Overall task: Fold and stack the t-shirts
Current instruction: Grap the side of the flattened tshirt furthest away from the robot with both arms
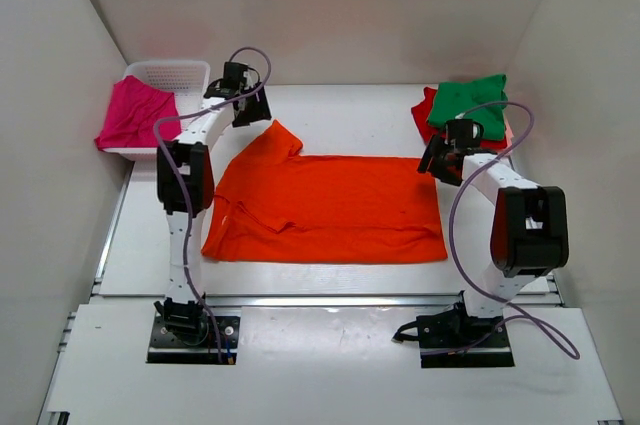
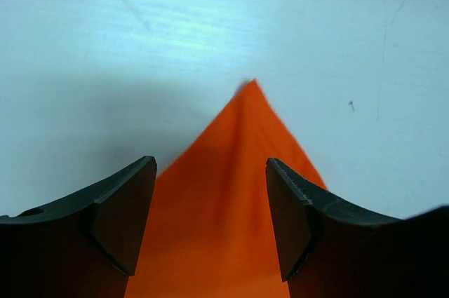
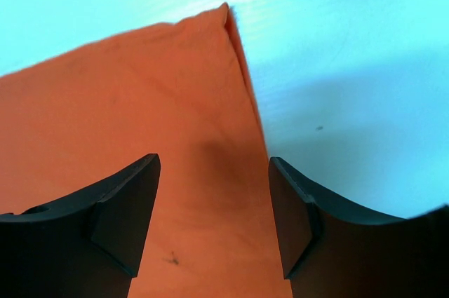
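The orange t-shirt (image 1: 330, 207) lies partly folded in the middle of the table, one sleeve pointing to the far left. My left gripper (image 1: 250, 110) is open above that sleeve's tip, and the orange sleeve (image 2: 231, 193) runs between its fingers (image 2: 123, 217). My right gripper (image 1: 437, 160) is open over the shirt's far right corner (image 3: 210, 102), nothing held. A magenta pink t-shirt (image 1: 135, 113) hangs over the white basket. A green t-shirt (image 1: 468, 100) lies folded on a red one (image 1: 424, 111) at the far right, with a pale pink edge (image 1: 508, 133) beneath.
The white mesh basket (image 1: 170, 73) stands at the far left corner against the wall. White walls close in the table on the left, right and back. Cables loop from both arms above the table.
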`<state>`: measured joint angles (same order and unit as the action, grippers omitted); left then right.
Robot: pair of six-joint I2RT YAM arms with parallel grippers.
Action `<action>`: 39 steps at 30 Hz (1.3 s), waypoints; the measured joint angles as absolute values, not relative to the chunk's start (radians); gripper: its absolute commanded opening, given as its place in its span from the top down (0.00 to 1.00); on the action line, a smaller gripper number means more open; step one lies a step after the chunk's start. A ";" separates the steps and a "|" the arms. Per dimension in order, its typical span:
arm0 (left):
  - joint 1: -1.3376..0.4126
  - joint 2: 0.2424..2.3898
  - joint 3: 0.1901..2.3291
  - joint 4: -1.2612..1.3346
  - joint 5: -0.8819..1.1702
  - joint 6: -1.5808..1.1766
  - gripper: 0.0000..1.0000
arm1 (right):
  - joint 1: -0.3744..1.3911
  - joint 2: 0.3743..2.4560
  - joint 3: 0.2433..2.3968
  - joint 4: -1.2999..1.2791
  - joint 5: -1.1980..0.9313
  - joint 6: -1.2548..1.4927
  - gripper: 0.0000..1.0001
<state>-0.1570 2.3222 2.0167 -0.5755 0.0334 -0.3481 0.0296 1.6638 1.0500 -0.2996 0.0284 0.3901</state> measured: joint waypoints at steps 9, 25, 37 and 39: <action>-0.230 2.679 2.538 -0.701 0.010 -0.300 0.23 | 0.016 1.729 1.063 -0.250 0.036 0.392 0.39; -0.245 2.671 2.489 -0.813 0.016 -0.279 1.00 | 0.010 1.774 1.099 -0.236 0.025 0.389 0.39; -0.244 2.564 2.275 -0.698 0.076 -0.274 1.00 | 0.013 1.911 1.205 -0.207 0.099 0.445 0.44; -0.243 2.549 2.245 -0.680 0.084 -0.274 1.00 | 0.013 1.931 1.229 -0.205 0.103 0.449 0.50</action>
<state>-0.2428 2.5492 2.2448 -0.6804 0.0845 -0.2737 0.0128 1.9308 1.2293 -0.2047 0.1032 0.4488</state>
